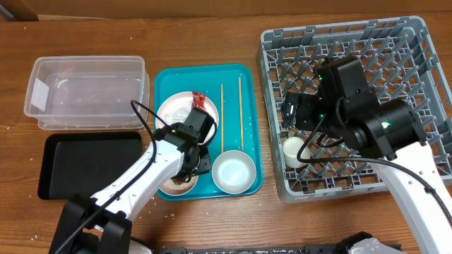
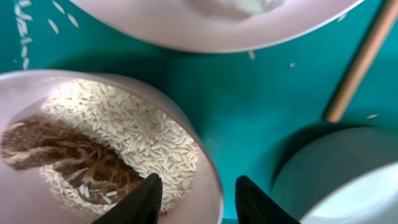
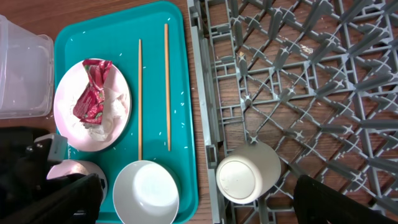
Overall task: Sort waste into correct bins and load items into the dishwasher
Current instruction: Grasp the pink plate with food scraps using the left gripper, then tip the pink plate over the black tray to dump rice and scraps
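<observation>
— Where do your pincers stand among the big pieces?
— My right pincer hangs over the grey dish rack, spread wide and gripping nothing. My left pincer is low over the teal tray. The clear tub and the black tray lie well to its left, off that tray.
— What crowds the left one?
— The plate lies just ahead of it. Its jaws stand partly apart astride the rim of the pink bowl, one finger inside and one outside. I see neither pressing the rim. The white bowl sits near the outer finger.
— And the smaller things?
— The small white cup stands upside down in the rack, under my right pincer, between its fingers. A chopstick runs ahead of the left pincer, past the white bowl. The red wrapper and napkin rest on the plate. Rice and a brown scrap fill the pink bowl under the inner finger.
</observation>
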Robot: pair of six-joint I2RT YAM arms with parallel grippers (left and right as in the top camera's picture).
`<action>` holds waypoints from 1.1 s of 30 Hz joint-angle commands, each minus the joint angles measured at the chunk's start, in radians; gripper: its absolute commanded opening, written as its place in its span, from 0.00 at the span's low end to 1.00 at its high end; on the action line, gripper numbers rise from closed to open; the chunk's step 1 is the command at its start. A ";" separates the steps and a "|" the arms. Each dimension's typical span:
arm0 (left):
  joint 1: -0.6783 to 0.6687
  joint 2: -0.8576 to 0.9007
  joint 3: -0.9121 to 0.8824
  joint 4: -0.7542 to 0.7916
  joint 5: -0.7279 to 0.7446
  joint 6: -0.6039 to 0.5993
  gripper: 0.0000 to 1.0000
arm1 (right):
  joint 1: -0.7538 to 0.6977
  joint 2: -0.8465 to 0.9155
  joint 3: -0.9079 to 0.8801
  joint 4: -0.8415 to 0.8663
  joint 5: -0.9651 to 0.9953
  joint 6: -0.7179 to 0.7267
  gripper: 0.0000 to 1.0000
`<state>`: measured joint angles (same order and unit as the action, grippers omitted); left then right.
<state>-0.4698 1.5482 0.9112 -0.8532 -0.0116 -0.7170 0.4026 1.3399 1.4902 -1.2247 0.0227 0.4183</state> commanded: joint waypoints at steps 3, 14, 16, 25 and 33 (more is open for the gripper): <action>0.007 0.051 -0.026 0.023 0.013 0.011 0.16 | 0.003 -0.008 0.014 0.000 -0.003 0.000 1.00; 0.014 0.035 0.205 -0.219 0.004 0.038 0.04 | 0.003 -0.008 0.014 0.000 -0.003 0.000 1.00; 0.043 0.030 0.254 -0.286 0.006 0.042 0.04 | 0.003 -0.008 0.014 0.000 -0.003 0.000 1.00; 0.551 -0.041 0.342 -0.398 0.533 0.462 0.04 | 0.003 -0.008 0.014 0.000 -0.002 0.000 1.00; 1.026 0.035 0.341 -0.418 0.912 0.777 0.04 | 0.003 -0.008 0.014 0.000 -0.003 0.000 1.00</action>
<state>0.4507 1.5459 1.2327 -1.2640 0.6453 -0.1467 0.4026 1.3399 1.4902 -1.2274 0.0223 0.4179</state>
